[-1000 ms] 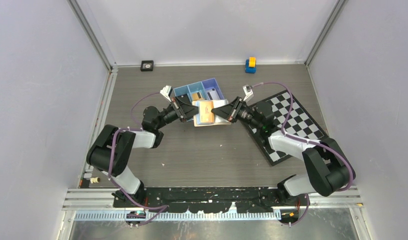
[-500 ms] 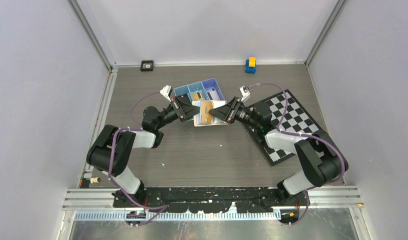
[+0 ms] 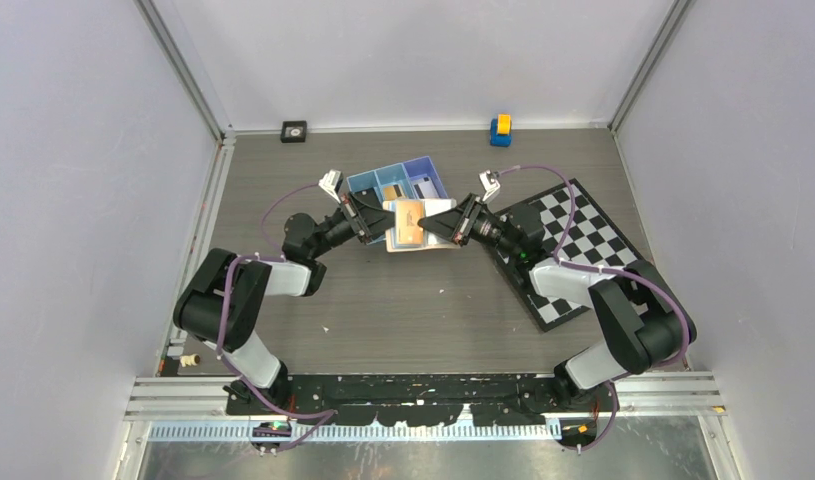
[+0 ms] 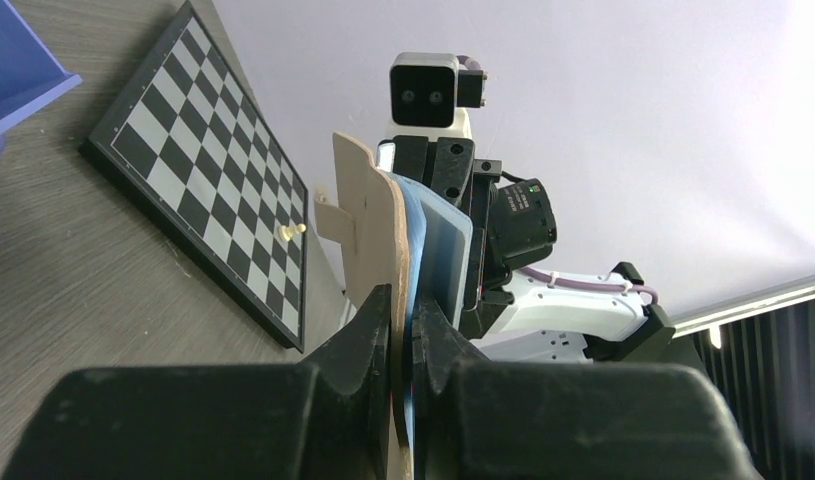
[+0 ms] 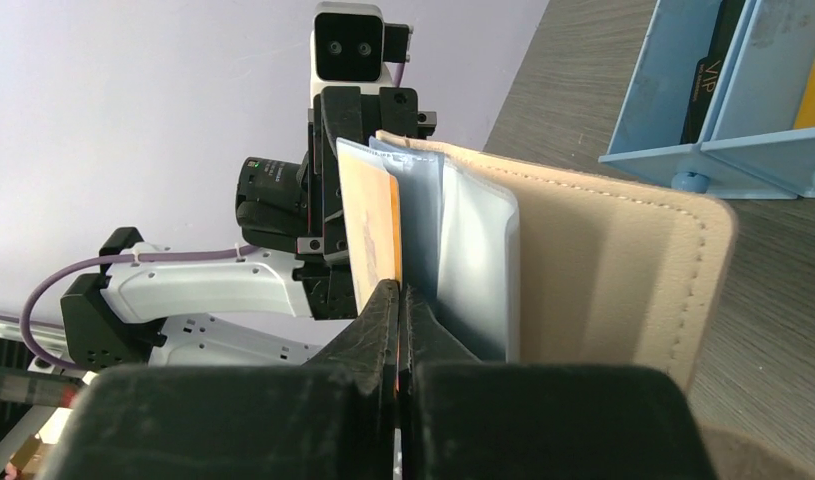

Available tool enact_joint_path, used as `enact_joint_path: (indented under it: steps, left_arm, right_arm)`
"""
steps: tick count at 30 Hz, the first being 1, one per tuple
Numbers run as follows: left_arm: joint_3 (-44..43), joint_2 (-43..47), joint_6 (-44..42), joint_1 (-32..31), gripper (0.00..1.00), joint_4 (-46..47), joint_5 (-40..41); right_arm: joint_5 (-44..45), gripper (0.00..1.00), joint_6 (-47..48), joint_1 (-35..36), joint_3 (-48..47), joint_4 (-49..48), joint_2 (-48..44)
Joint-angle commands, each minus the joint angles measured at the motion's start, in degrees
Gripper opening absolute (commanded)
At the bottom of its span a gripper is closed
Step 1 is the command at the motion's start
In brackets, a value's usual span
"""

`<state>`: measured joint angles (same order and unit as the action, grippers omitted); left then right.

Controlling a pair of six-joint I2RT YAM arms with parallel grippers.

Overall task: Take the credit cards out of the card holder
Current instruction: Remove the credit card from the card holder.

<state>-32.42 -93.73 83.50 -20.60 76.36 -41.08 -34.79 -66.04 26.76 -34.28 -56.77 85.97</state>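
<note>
Clamped in the left gripper (image 4: 403,335), jaws drawn almost together on the near edge of the card holder (image 4: 368,215): tan cover and clear sleeves (image 5: 453,250) squeezed between the fingers, fanning out ahead of the fingertips, with a snap tab (image 4: 326,215) poking off to one side. Pinched in the right gripper (image 5: 399,310), jaws fully together on the near edge of an orange card (image 5: 371,225) that seemingly sits in the outermost sleeve, straight ahead of the fingertips. Judged light and floppy as a whole: soft leather-like cover, slick plastic sleeves apt to bend and follow any pull. Judged thin, stiff and smooth as to the card, so likely to slide out easily yet also to slip from a shallow pinch. Best taken by the exposed short edge, pads flat on both faces, then drawn straight back along the sleeve while the opposite edge of the holder stays anchored. Both forearms stretched well above the table (image 3: 383,310), wrists rolled so that the fingers point at each other, holder bridging the gap between the two sets of fingertips and apparently clear of the surface. Just beyond both grippers, a blue tray (image 3: 366,184) with a black card (image 5: 708,70) standing in one compartment; behind and beneath the right wrist, a chessboard (image 3: 583,250).
</note>
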Motion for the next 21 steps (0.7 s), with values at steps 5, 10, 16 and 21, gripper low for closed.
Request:
enact_joint_path:
  steps: [5,10,16,21]
  left_arm:
    - [1.1,2.0,-0.6,0.2,0.22,4.9,0.2]
    - [1.4,2.4,-0.9,0.2,0.32,4.9,0.5]
    - [1.3,1.8,-0.1,0.3,0.38,5.6,0.3]
    - [3.2,4.3,-1.0,1.2,0.39,5.6,2.0]
  right_arm:
    - [3.4,0.01,3.7,-0.3,-0.4,4.8,-3.6]
    - [3.0,0.01,1.5,-1.0,0.0,2.5,-2.3]
    - [2.0,0.01,-1.9,-2.3,0.5,-2.0,0.2]
    - [2.1,0.01,-2.9,-3.1,0.8,-2.4,0.6]
